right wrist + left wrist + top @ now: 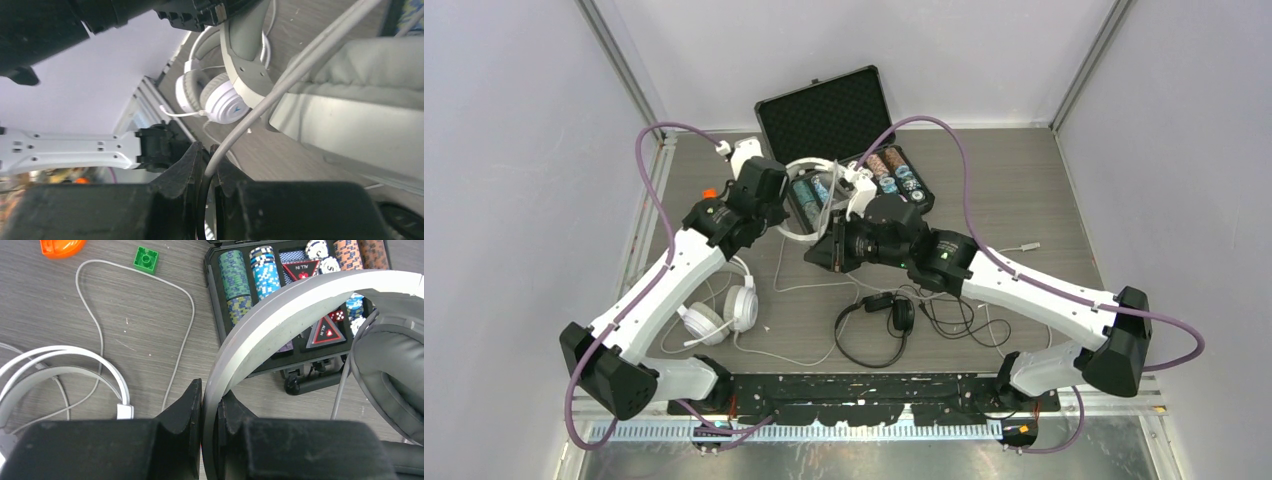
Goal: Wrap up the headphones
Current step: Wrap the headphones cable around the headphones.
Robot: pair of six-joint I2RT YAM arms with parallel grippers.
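Note:
The bulky white-grey headphones (809,165) are held up above the open case. My left gripper (210,401) is shut on their grey headband (280,315), and one padded ear cup (390,370) hangs to its right. My right gripper (207,161) is shut on their grey cord (280,85), which runs up to the ear cup (360,65). In the top view the two grippers, left (780,218) and right (816,255), are close together. The white round-cup headset (724,310) lies on the table at the left. The slim black pair (874,325) lies near the front centre.
An open black case (844,130) with stacked poker chips (260,275) stands at the back centre. A green brick (146,260), an orange object (61,246) and a loose white cable (185,305) lie on the table at the left. Tangled cords (954,320) spread under the right arm.

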